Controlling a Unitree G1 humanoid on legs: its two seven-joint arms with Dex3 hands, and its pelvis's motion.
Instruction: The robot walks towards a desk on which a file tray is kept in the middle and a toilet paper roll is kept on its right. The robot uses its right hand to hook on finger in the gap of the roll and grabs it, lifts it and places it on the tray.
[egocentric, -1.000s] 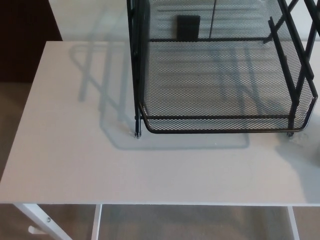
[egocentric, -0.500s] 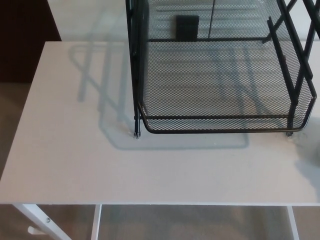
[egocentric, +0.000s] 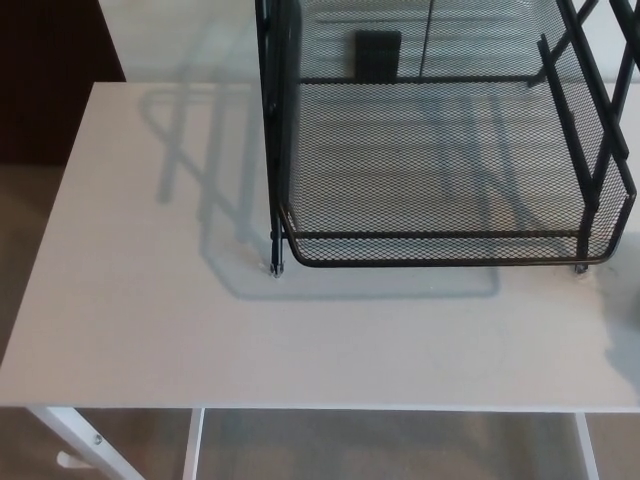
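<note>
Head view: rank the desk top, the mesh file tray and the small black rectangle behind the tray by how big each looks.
1. Desk top, the largest, spanning nearly the full width.
2. Mesh file tray, cut off at the top edge, so its full extent is unseen.
3. Small black rectangle, by far the smallest; it lies farther back, which may shrink it.

No part of the robot's body shows in the head view: no arm, forearm or hand enters from the left or right edge of the frame, so its colours, shapes, cables, screws and markings cannot be told here.
</note>
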